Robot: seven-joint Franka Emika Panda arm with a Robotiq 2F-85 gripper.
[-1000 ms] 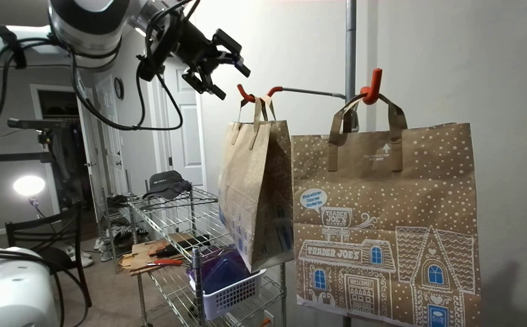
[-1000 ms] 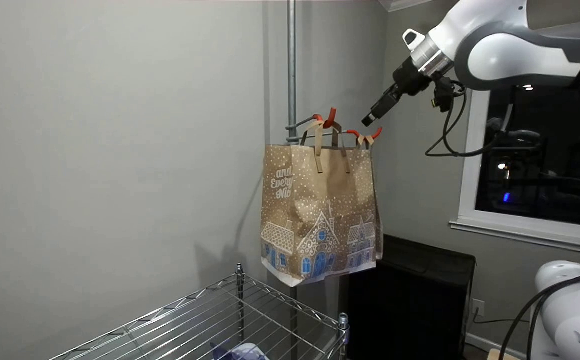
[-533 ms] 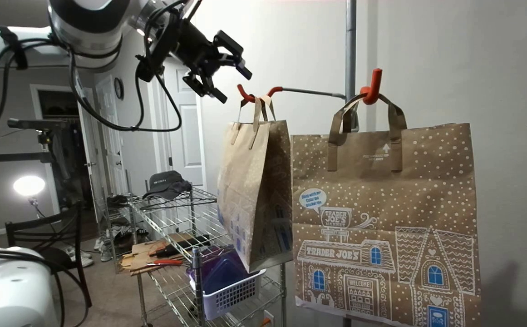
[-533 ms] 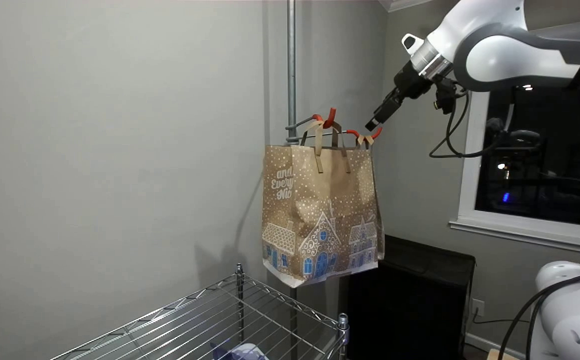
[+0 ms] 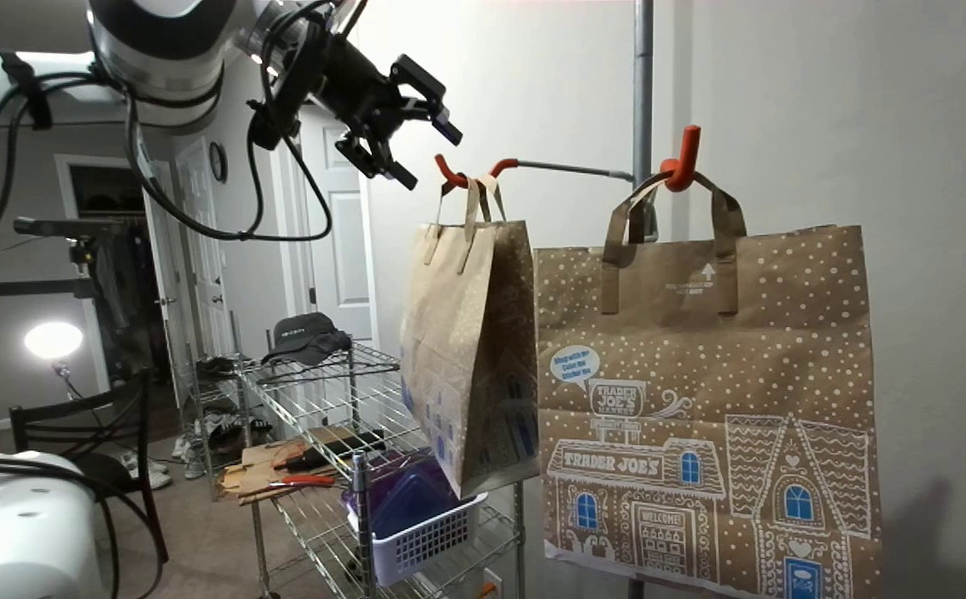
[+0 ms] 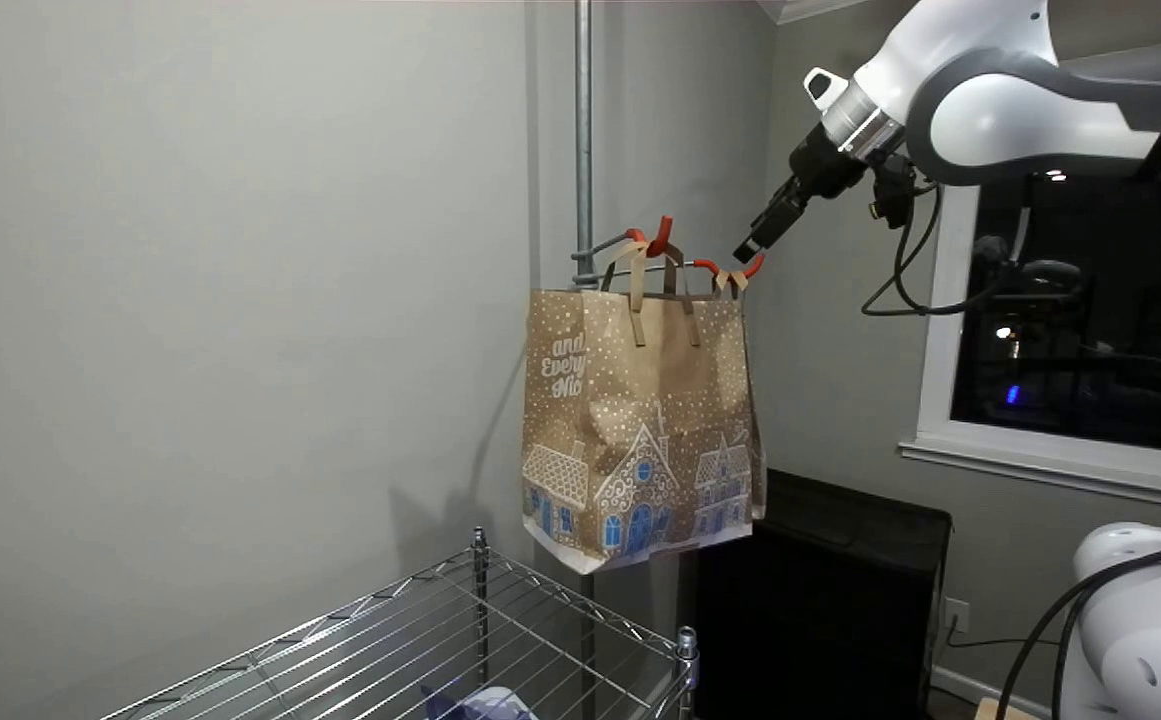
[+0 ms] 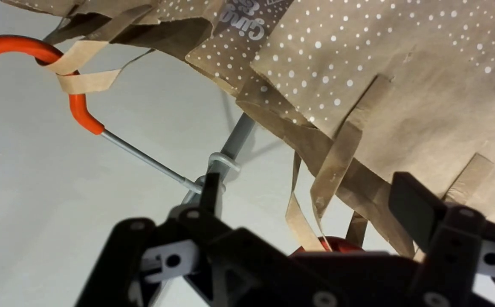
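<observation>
Exterior view, paper bag [image 5: 468,353] on red hook [image 5: 448,172], near and below wide-spread fingers [image 5: 402,174]

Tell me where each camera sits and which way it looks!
An exterior view stands apart from the arm, facing two paper bags and a wall; arm and open gripper show upper left.
An exterior view, also apart, looks over a wire rack at the bags; window, arm and gripper show at right.
The wrist view sits on the arm, looking past gripper fingers at bag handles and a red hook.
Both exterior views share the bags, red hooks and pole.
</observation>
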